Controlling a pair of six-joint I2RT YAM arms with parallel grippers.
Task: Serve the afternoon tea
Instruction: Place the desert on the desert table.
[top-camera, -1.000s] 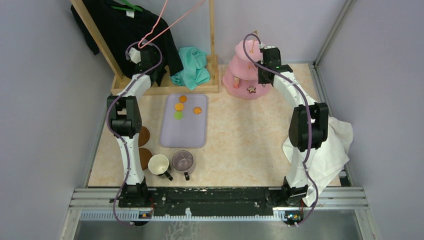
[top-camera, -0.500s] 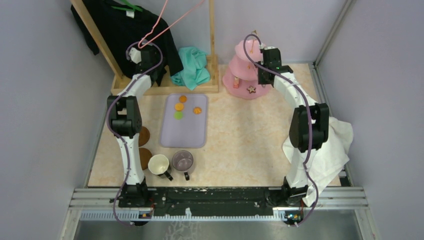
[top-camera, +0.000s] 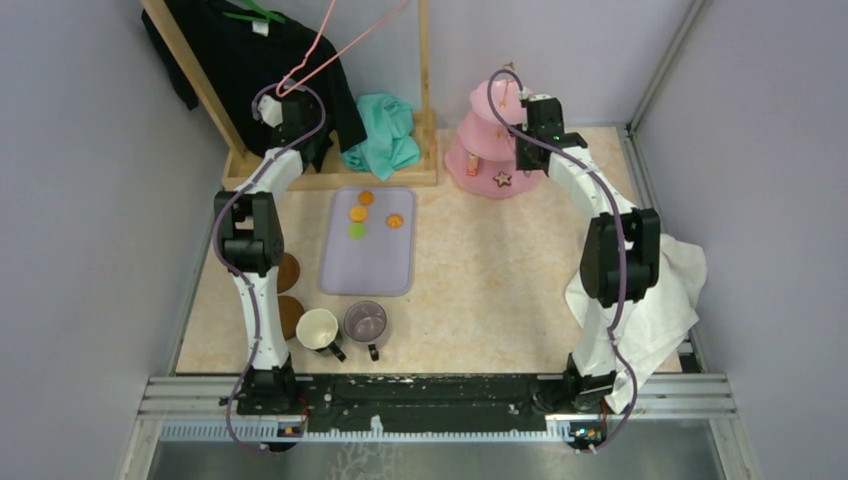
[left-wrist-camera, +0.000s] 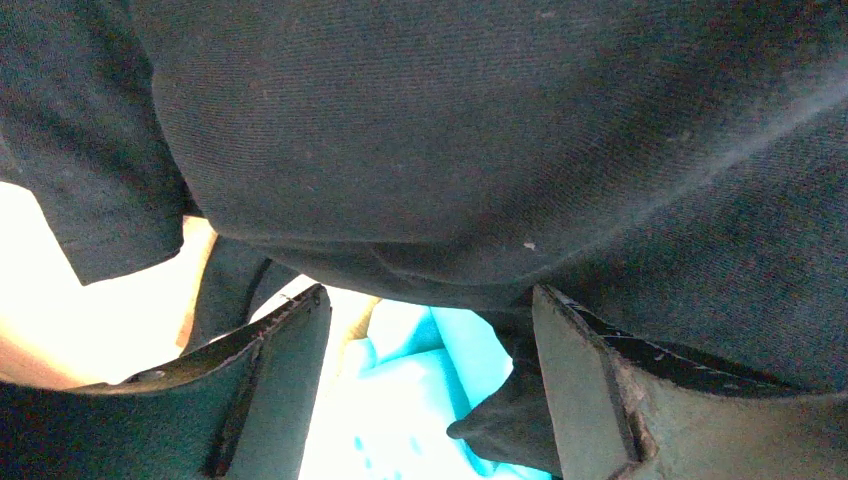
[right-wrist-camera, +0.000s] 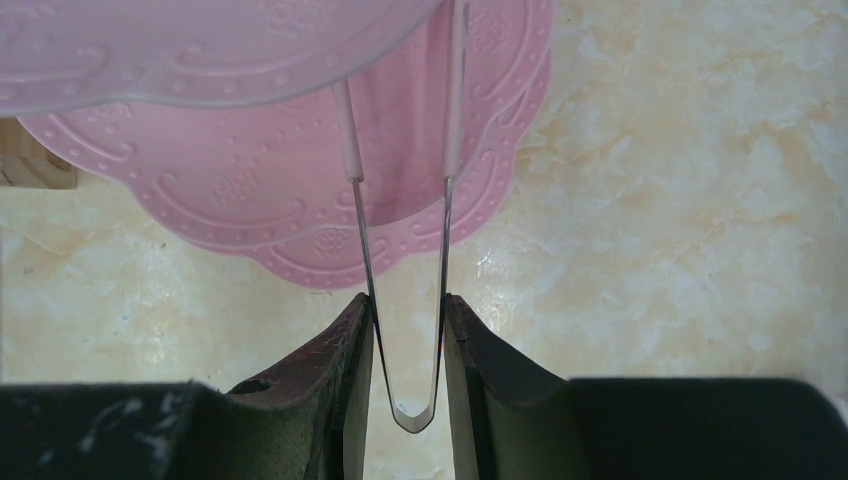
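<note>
Right tool (right-wrist-camera: 407, 305) is pressed together on a pair of metal tweezers (right-wrist-camera: 453, 90), pinching both arms just above the bend. The arms run up toward the pink three-tier stand (top-camera: 482, 150) and their tips are hidden behind the rim of a tier. The stand sits at the far right of the worktop (top-camera: 480, 280), and from above we see the right tool (top-camera: 527, 150) at its right side. A star cookie (top-camera: 503, 179) lies on the bottom tier. A small item on that tier's left edge is too small for us to name. Left tool (left-wrist-camera: 430, 300) is spread wide and holds nothing. It is nosed up under a black garment (left-wrist-camera: 480, 140), with teal cloth (left-wrist-camera: 420, 370) showing between the fingers. The garment hangs on a wooden rack (top-camera: 330, 178) at the far left. A lavender tray (top-camera: 370, 265) at centre carries three orange sweets (top-camera: 358, 213) and one green sweet (top-camera: 356, 230), all at its far end. The cream mug (top-camera: 318, 328) and greyish-purple see-through mug (top-camera: 366, 322) stand side by side at the near edge. Just to their left, beside the left arm, are two brown round coasters (top-camera: 288, 272). A white towel (top-camera: 655, 300) is draped at the right edge.
</note>
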